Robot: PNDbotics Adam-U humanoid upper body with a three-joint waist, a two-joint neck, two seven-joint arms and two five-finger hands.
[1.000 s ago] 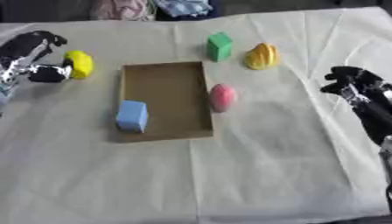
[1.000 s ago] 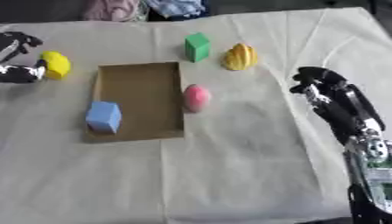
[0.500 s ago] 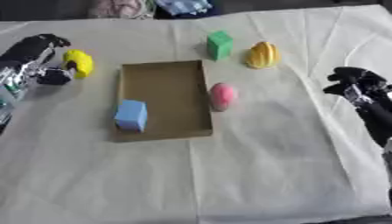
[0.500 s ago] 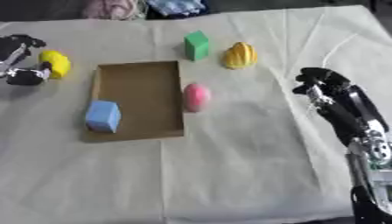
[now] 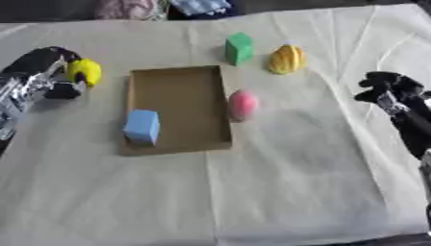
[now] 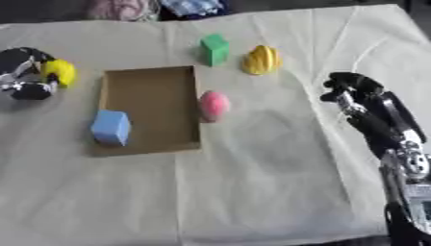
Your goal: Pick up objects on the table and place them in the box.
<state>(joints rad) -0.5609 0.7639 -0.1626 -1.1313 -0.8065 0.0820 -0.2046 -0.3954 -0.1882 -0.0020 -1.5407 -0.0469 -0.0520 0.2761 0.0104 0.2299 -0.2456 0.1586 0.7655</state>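
The left hand (image 5: 46, 72) curls around the yellow thing (image 5: 85, 71), left of the box (image 5: 178, 84). The right hand (image 6: 353, 89) is open, holding nothing.

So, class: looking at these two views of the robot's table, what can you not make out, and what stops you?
- Left hand: its fingers cover part of the yellow object, so the grip is unclear.
- Right hand: clear enough to tell that its fingers hold nothing.
- Things at the table's far edge: cut off by the top edge in both views.
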